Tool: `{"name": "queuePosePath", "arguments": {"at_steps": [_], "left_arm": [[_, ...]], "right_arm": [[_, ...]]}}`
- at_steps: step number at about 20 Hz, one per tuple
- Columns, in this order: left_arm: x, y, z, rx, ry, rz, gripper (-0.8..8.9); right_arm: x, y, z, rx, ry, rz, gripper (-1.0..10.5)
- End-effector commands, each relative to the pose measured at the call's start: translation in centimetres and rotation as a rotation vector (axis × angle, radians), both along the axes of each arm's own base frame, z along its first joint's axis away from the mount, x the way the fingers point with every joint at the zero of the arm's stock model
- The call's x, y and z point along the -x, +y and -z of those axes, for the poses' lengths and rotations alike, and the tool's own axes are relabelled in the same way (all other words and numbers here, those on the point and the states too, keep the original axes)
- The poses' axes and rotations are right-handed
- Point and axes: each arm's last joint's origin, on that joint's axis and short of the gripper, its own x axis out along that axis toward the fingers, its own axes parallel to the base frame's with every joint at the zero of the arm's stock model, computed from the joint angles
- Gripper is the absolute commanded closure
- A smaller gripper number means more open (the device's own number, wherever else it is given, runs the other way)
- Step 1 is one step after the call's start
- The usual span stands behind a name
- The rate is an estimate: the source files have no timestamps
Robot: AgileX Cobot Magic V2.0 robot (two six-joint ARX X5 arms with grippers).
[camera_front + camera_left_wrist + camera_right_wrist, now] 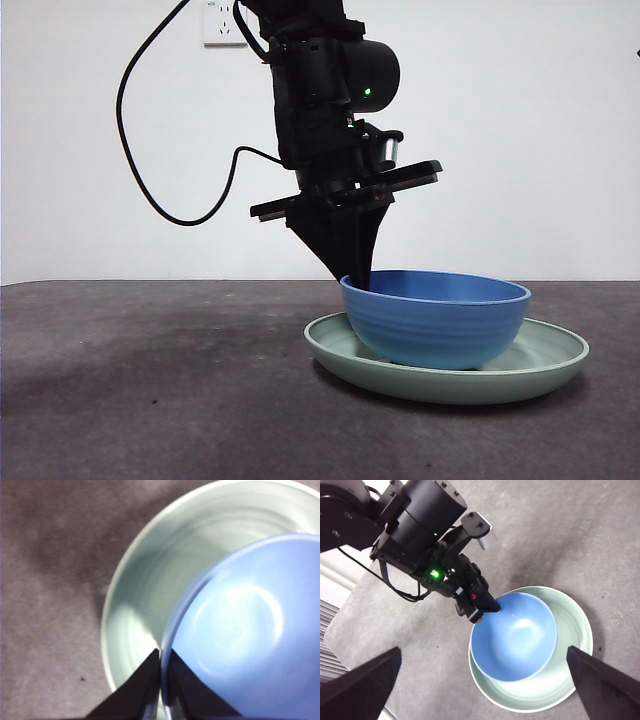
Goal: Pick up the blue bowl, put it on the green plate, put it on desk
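Observation:
The blue bowl sits inside the pale green plate on the dark grey desk, off-centre toward the plate's left side. My left gripper comes down from above and is shut on the bowl's left rim. In the left wrist view its jaws pinch the bowl's rim, with the bowl lying over the plate. My right gripper is open and empty, high above the desk, looking down on the bowl, the plate and the left gripper.
A white wall stands behind the desk with a socket at the top. A black cable hangs from the left arm. The desk's edge and a slatted surface show in the right wrist view.

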Motion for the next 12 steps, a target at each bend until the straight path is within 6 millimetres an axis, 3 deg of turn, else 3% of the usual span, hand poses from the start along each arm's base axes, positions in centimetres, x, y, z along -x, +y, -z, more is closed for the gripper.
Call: {"name": "queuePosePath", "arguments": {"at_steps": [1, 4, 7, 8, 12], "left_arm": [[0.1, -1.0, 0.2, 0.006, -0.011, 0.017, 7.85], [0.1, -1.0, 0.2, 0.009, -0.014, 0.017, 7.38], [0.0, -1.0, 0.1, 0.009, -0.014, 0.015, 4.43], [0.0, -0.9, 0.1, 0.007, -0.011, 0.012, 3.89], [0.1, -0.8, -2.5, 0.003, -0.001, 0.013, 3.66]], "right_arm": [[-0.2, 0.0, -0.4, 0.007, -0.02, -0.006, 3.1], [-0.2, 0.0, -0.4, 0.006, -0.02, -0.006, 3.1], [-0.2, 0.0, -0.4, 0.006, -0.019, -0.006, 3.1], [-0.2, 0.0, -0.4, 0.006, -0.02, -0.006, 3.1], [-0.2, 0.0, -0.4, 0.006, -0.019, -0.006, 3.1]]}}
